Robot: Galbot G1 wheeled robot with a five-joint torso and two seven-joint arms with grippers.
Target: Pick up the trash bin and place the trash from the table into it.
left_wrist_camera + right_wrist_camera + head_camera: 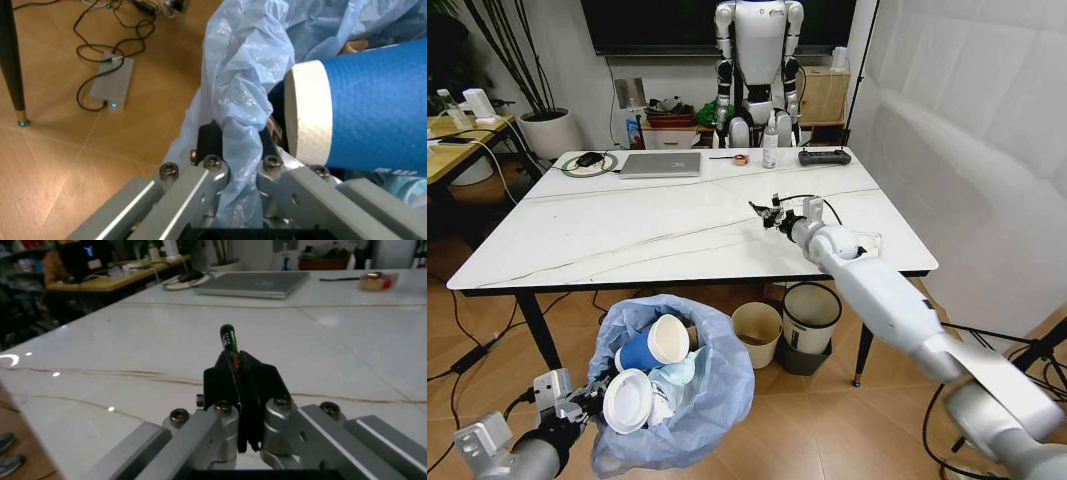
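Note:
The trash bin (677, 400), lined with a crinkled light-blue bag (247, 75), hangs low in front of the table (627, 230). My left gripper (587, 398) is shut on the bag-covered rim (237, 145). Inside lie a blue paper cup (652, 347) (373, 105), a white lid (628, 400) and a light-blue mask (672, 385). My right gripper (767, 213) hovers over the right half of the marble top, shut on a thin dark-green piece of trash (229, 337) that pokes out past its black fingers (257, 380).
At the table's far edge are a closed laptop (661, 164), a cable coil (587, 161), a tape roll (740, 159), a bottle (770, 145) and a controller (824, 157). A cream bin (757, 333) and a white bin (811, 318) stand under the table. Another robot (759, 60) stands behind.

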